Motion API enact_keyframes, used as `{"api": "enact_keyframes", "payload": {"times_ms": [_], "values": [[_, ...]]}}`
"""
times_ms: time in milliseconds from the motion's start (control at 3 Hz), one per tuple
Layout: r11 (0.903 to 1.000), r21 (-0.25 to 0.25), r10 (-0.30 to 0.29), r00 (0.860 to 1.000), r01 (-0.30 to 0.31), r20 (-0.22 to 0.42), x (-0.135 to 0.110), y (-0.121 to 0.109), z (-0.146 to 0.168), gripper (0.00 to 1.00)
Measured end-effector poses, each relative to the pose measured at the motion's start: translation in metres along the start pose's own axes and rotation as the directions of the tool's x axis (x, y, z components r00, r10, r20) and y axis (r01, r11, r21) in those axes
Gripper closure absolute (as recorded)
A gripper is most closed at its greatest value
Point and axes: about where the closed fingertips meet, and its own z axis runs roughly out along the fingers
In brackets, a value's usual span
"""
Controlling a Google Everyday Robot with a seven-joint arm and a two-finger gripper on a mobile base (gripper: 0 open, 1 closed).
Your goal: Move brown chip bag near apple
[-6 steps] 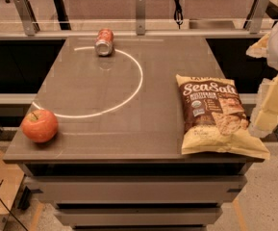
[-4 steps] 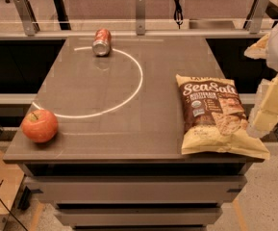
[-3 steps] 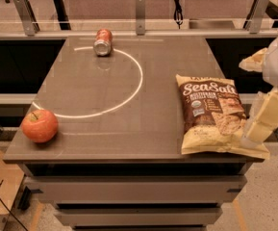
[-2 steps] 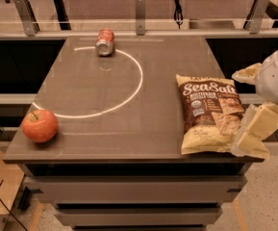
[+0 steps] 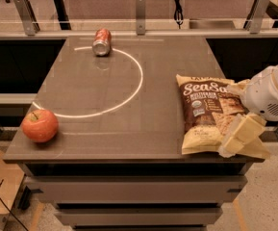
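Observation:
The brown chip bag lies flat at the table's front right corner, its "Sea Salt" lettering facing up. The apple stands at the front left corner, far from the bag. My gripper reaches in from the right and hangs over the bag's right side. It is open, with one cream finger over the bag's lower right corner and the other near the bag's upper right edge. The white wrist hides part of the bag's right edge.
A red soda can lies on its side at the back of the dark table. A white circle line is drawn on the tabletop. A rail with posts runs behind the table. A cardboard box sits at the lower left.
My gripper has moved left and down from beside the table's right edge to over the bag's right side. The bag and apple have not moved; the can has rolled slightly left.

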Motion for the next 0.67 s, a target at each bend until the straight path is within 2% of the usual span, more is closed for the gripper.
{"api": "enact_keyframes", "payload": {"times_ms": [333, 667], "values": [[0.9998, -0.016, 0.008, 1.000, -0.009, -0.024, 0.0105, -0.0095, 0.0141, 0.18], [0.9999, 0.005, -0.011, 0.999, 0.011, -0.048, 0.0074, -0.0142, 0.0077, 0.41]]}}
